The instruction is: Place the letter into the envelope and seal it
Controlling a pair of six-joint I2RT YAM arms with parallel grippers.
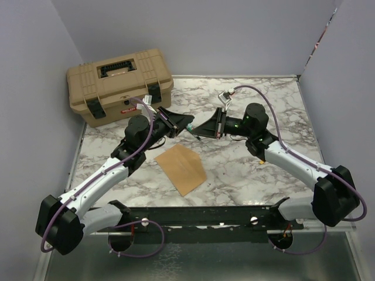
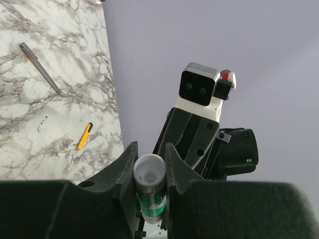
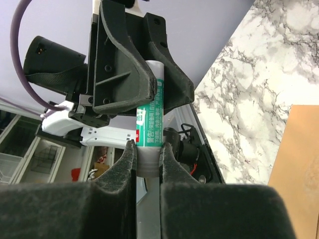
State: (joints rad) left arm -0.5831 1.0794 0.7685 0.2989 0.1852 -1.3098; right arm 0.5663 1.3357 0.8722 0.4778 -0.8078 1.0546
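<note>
White marbled bench (image 1: 281, 108) carries the envelope (image 1: 181, 168); behind and left of the envelope stands a tan toolbox (image 1: 120, 85)

Envelope (image 3: 298, 174), perhaps half, beyond the right wrist view's edge

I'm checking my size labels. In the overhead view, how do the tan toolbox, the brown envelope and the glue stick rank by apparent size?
1. tan toolbox
2. brown envelope
3. glue stick, mostly hidden
</note>
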